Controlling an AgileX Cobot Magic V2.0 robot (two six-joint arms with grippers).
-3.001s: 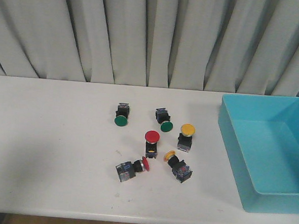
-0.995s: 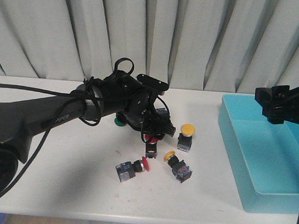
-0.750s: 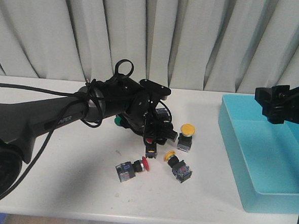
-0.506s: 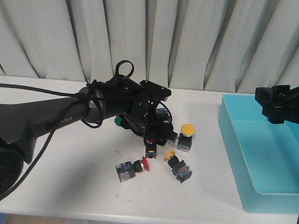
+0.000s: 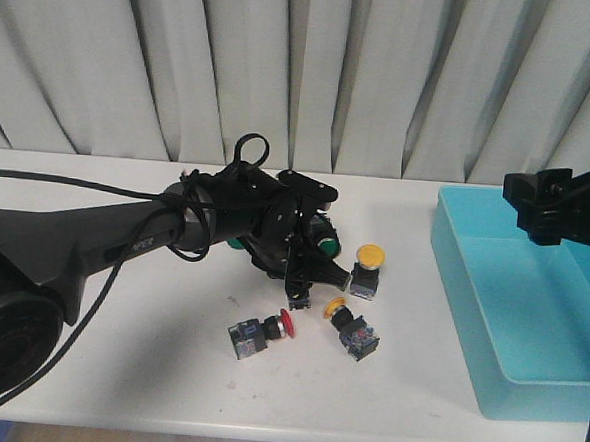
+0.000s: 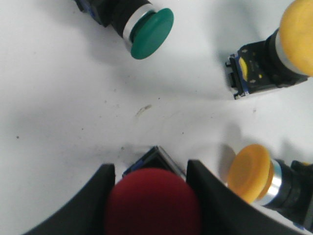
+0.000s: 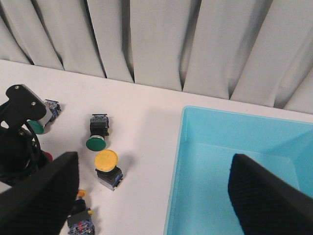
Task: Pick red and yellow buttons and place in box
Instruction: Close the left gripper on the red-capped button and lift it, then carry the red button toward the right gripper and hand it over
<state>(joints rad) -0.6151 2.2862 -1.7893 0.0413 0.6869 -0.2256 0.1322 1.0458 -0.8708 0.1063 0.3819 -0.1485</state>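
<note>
An upright red button (image 6: pixel 151 203) stands on the white table with my left gripper (image 6: pixel 151 196) shut round it; its cap fills the gap between the two fingers (image 6: pixel 93 205). In the front view that gripper (image 5: pixel 302 274) hides the button. A second red button (image 5: pixel 268 330) lies on its side nearer the front edge. One yellow button (image 5: pixel 370 258) stands upright, and another yellow button (image 5: pixel 349 325) lies tipped over. My right gripper (image 7: pixel 152 196) hangs open above the left wall of the turquoise box (image 5: pixel 461 291), holding nothing.
Two green-capped buttons lie behind the group: one (image 5: pixel 326 245) beside the left gripper, the other (image 7: pixel 35 126) mostly hidden by the left arm in the front view. A grey curtain closes off the back of the table. The box (image 7: pixel 220 186) holds nothing.
Both arms have come into view since the first frame. Over the last second my left gripper dropped onto the upright red button and closed round it. The right arm stayed still.
</note>
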